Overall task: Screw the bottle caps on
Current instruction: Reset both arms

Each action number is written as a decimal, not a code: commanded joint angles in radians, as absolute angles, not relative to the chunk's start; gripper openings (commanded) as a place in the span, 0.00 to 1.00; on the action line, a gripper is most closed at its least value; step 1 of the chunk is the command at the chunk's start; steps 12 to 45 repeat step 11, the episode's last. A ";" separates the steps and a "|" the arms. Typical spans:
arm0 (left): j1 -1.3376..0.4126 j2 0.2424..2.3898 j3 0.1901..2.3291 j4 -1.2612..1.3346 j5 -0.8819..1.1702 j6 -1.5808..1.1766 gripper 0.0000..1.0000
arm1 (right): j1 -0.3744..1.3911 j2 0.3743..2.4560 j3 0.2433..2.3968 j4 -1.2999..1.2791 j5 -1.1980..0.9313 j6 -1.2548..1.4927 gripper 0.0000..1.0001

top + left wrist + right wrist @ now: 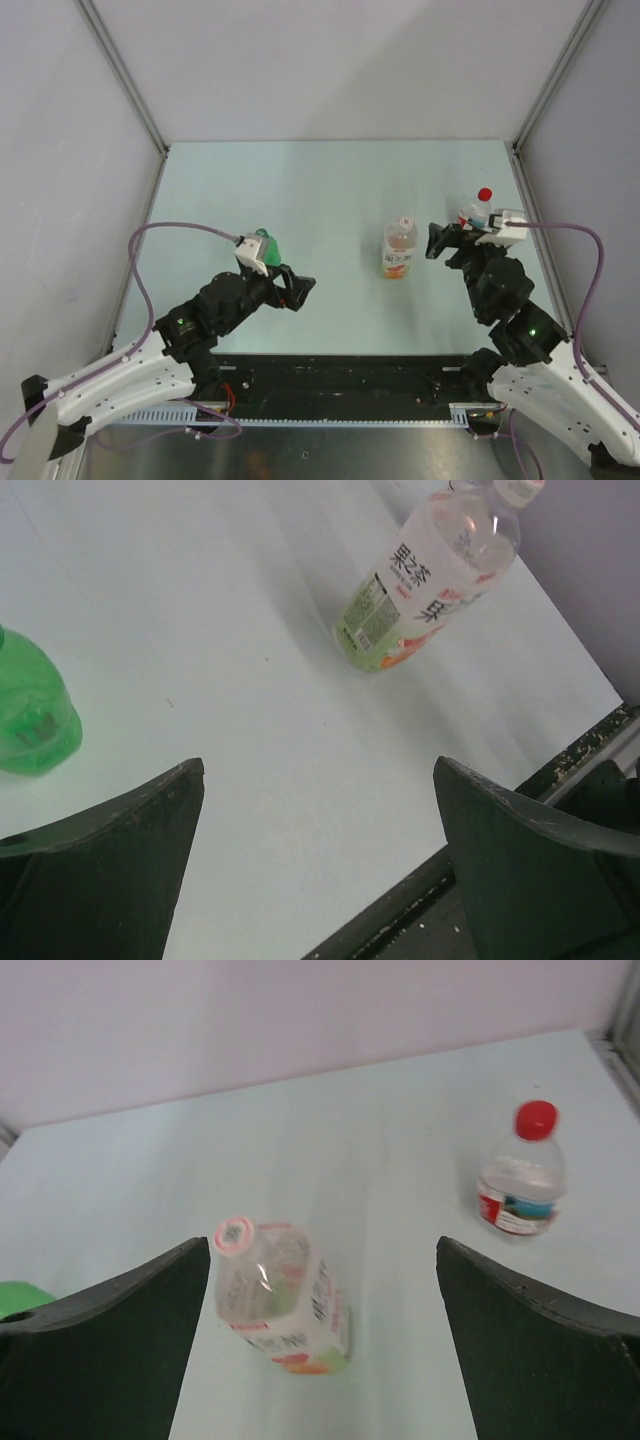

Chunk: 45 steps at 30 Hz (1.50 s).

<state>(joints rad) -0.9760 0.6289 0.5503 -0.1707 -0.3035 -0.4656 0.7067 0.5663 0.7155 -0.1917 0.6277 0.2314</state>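
Both spread, empty: left end effector (318, 770), right end effector (322, 1245). White cap (235, 1236) ahead of the right looks seated — likely next, pinch and twist red cap (536, 1119).

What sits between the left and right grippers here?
The orange-labelled bottle, white cap on top, stands between the left gripper and right gripper; top view shows it.

The left wrist view cuts off the small round white plastic cap (521, 488) atop the wide orange-labelled bottle (430, 575).
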 commanded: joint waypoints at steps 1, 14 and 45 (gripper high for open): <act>-0.978 0.570 0.528 -0.252 -0.309 -0.620 1.00 | 0.703 0.511 0.671 -0.322 0.785 0.281 0.99; -0.978 0.450 0.441 -0.338 -0.314 -0.753 0.99 | 0.698 0.493 0.652 -0.400 0.886 0.386 0.99; -0.978 0.450 0.441 -0.338 -0.314 -0.753 0.99 | 0.698 0.493 0.652 -0.400 0.886 0.386 0.99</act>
